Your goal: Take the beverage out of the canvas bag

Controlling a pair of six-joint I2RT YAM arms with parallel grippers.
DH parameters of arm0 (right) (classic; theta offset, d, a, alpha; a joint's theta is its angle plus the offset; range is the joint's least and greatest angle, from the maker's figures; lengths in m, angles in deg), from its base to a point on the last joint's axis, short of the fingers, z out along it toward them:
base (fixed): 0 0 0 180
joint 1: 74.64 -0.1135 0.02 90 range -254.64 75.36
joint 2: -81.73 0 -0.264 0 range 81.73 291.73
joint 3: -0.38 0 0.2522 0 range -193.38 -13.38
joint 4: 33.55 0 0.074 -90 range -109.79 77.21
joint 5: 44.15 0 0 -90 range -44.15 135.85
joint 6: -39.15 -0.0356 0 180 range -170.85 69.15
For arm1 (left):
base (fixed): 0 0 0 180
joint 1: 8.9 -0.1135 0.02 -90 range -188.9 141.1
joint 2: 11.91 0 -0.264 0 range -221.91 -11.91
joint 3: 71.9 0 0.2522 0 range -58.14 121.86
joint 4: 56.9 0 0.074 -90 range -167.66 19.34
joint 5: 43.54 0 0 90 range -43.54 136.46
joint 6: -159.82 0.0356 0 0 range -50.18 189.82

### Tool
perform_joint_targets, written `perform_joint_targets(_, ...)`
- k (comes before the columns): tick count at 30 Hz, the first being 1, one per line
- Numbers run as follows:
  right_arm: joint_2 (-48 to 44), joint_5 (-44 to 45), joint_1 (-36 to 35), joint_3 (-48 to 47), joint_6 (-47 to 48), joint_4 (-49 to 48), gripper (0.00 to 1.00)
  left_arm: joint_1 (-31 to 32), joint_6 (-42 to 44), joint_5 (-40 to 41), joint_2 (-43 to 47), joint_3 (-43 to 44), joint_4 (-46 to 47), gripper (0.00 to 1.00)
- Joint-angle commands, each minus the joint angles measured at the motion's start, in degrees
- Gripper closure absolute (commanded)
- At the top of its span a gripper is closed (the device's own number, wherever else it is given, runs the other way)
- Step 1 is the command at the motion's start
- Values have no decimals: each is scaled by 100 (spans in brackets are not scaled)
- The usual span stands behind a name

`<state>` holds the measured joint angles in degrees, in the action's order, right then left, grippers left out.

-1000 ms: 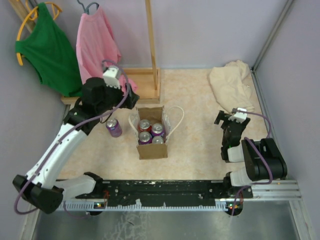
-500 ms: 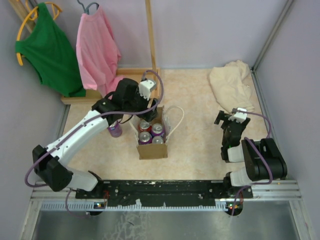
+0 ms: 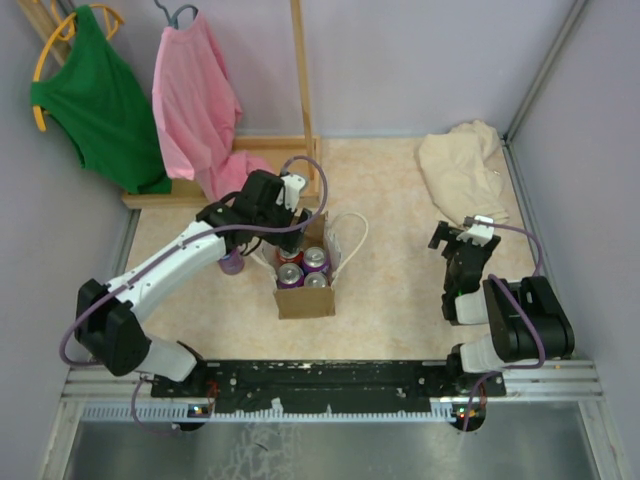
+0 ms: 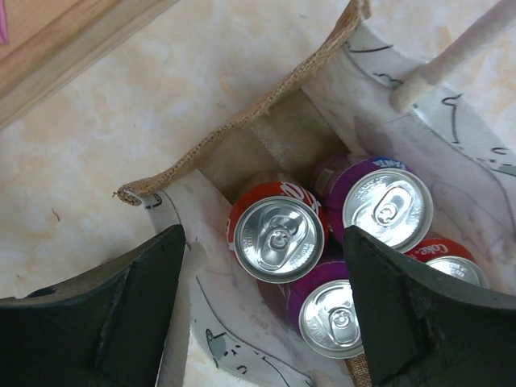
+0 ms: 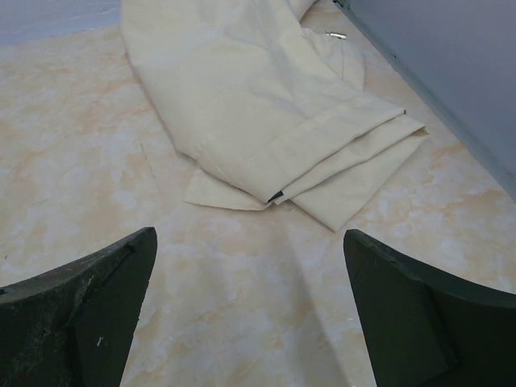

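- The canvas bag (image 3: pixel 305 298) is standing open-topped near the middle of the table, between the two arms.
- Four cans are sitting upright inside it, packed two by two. The red can (image 4: pixel 278 239) is occupying the far left corner.
- A loose purple can (image 3: pixel 231 264) is standing on the table just left of the bag, partly hidden by the left arm. One drink seems to be out already, and four are waiting in the bag.
- The left pincer (image 4: pixel 264 234) is hovering over the bag's mouth, jaws spread wide and gripping nothing. The red can is showing between its fingers.
- The right pincer (image 5: pixel 248 235) is gaping wide at the right side, holding nothing, near a folded cream cloth (image 5: pixel 266 105).
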<state>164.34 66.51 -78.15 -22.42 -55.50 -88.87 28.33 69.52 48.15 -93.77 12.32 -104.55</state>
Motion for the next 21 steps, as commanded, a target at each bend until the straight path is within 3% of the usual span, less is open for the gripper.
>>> perform_joint_targets(1, 18, -1, 26, -37, 60, -243, 1, -40, -78, 103, -160, -165, -2, 17)
perform_joint_targets(9, 14, 2, 27, -37, 54, -244, 1, -67, -120, -245, -106, -334, 39, 21)
perform_joint_targets(21, 14, 6, 32, -37, 55, -241, 1, -66, -376, -550, -207, -647, 48, 18)
